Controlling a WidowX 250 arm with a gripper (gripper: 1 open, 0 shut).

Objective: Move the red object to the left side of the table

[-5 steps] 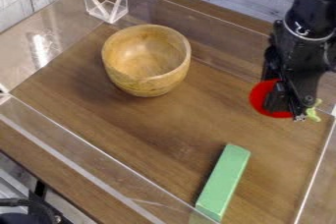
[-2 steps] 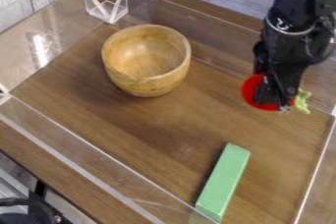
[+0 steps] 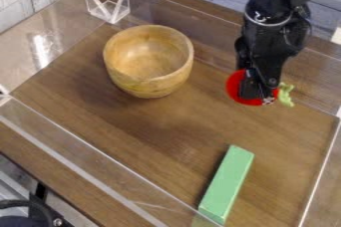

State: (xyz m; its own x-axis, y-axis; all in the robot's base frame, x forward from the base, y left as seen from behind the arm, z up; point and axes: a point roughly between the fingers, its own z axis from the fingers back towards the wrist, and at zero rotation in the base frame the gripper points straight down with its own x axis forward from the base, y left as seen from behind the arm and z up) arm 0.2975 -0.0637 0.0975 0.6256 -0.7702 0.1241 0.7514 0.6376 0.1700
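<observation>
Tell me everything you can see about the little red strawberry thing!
The red object is small, round and bright red, with a green leafy tip sticking out on its right. It looks like a smooth toy. The black gripper comes down from above and covers its middle, seemingly gripping it. It sits low over the table, right of the wooden bowl.
</observation>
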